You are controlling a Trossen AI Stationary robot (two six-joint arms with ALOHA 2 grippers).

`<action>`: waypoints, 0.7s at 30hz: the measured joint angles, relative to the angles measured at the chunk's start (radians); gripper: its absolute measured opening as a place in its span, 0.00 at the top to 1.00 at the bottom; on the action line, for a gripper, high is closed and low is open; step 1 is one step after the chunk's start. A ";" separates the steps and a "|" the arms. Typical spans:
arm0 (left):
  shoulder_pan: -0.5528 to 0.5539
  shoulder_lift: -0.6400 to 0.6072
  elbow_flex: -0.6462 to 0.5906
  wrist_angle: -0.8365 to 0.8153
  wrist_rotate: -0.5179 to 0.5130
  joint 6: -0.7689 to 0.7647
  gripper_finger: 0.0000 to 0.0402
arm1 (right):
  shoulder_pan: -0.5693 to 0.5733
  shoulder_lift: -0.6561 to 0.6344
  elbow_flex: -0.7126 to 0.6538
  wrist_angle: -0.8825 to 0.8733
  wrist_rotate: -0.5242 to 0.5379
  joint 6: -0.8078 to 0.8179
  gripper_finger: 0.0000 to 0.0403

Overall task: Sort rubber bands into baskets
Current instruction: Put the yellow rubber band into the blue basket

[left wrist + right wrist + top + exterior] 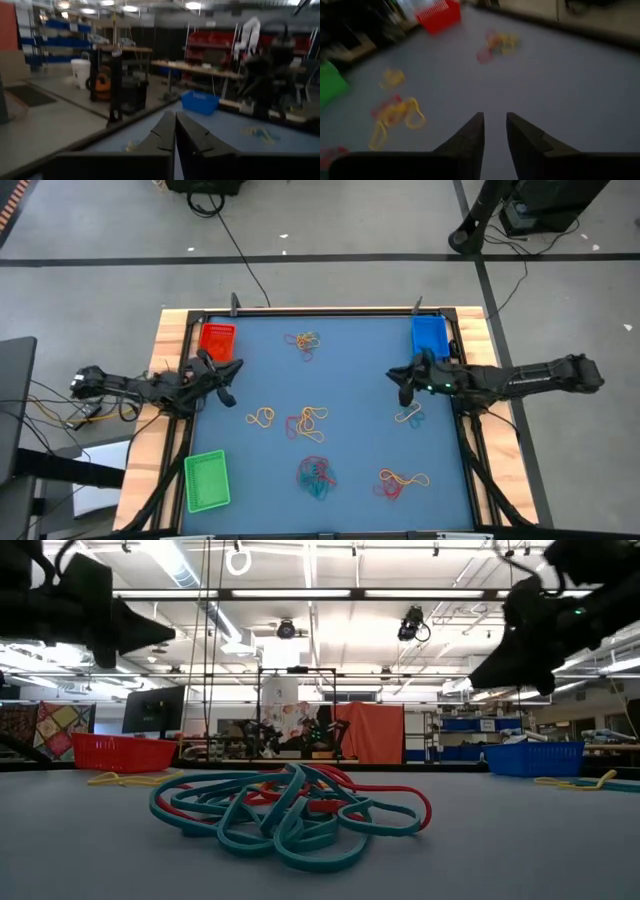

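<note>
Currently both arms hover over the blue table (350, 410), neither holding anything. Left gripper (226, 383) sits just in front of the red basket (217, 340) at the table's far-left corner; its fingers (165, 131) are pressed together, nothing between them. Right gripper (399, 385) is just in front of the blue basket (430, 336) at the far-right corner; its fingers (470, 134) stand a small gap apart, nothing gripped.

Green basket (207, 480) is at the near-left corner, well apart from both grippers.

Rubber bands are all loose on the table, in clumps:
- far-centre mixed clump (303, 343), yellow and red
- small yellow clump (261, 417) left of centre
- yellow/red clump (308, 422) at centre
- small yellow/teal clump (408, 416) just below the right gripper
- teal/red tangle (317, 475) near-centre, filling the low view foreground (290, 812)
- red/yellow clump (398, 481) near-right

In the overhead view no bands lie inside the baskets. Right wrist view shows the red basket (439, 15) and green basket (331, 82) across the table, bands scattered between.
</note>
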 joint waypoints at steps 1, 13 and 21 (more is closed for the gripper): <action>0.000 0.030 0.000 0.006 0.000 -0.010 0.92 | -0.009 0.038 0.030 -0.046 -0.011 0.015 0.75; 0.000 0.376 0.064 0.045 0.134 -0.131 0.70 | -0.080 0.418 0.403 -0.610 -0.224 0.022 0.74; 0.000 0.556 0.118 0.086 0.239 -0.110 0.70 | -0.070 0.583 0.439 -0.817 -0.258 0.052 0.73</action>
